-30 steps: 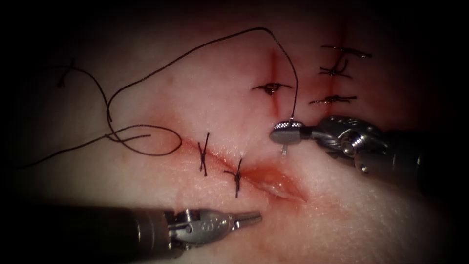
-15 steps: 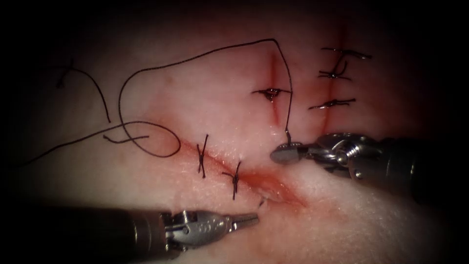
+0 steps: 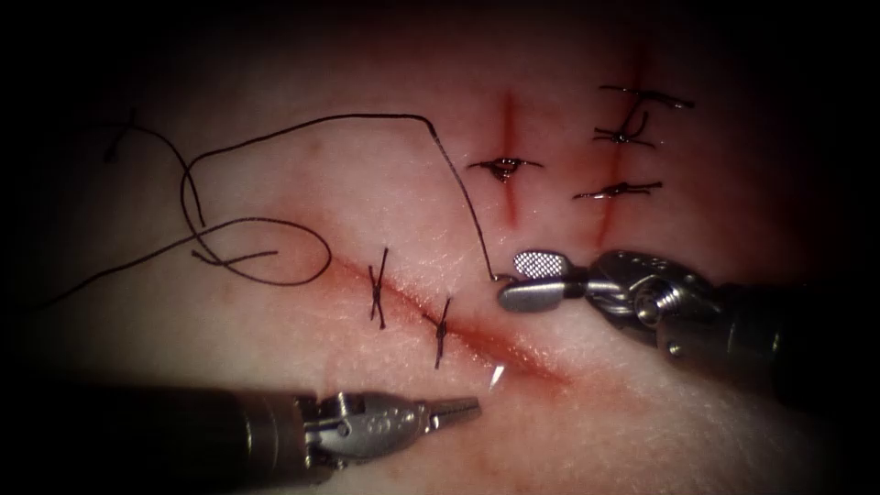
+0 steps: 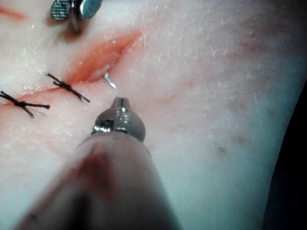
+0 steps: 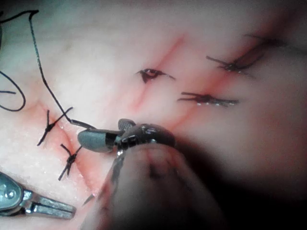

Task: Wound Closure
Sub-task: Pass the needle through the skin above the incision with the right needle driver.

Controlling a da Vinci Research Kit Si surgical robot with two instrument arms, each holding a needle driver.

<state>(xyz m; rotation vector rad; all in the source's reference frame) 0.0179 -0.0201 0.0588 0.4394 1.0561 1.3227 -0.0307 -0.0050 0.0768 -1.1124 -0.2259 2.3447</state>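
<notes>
Right end effector (image 3: 502,280): jaws apart, needle's tail end between them near thread swage, not visibly clamped. Needle (image 3: 497,376) in tissue (image 3: 642,403), passing under cut (image 3: 513,353); bright tip out on near side, just beside last stitch (image 3: 442,332). Left end effector (image 3: 472,407): jaws together, holding nothing, just left of tip. Thread (image 3: 302,128) loops far left over tissue. Judgement: tip wants grasping behind point, drawing along curve, avoiding tear
</notes>
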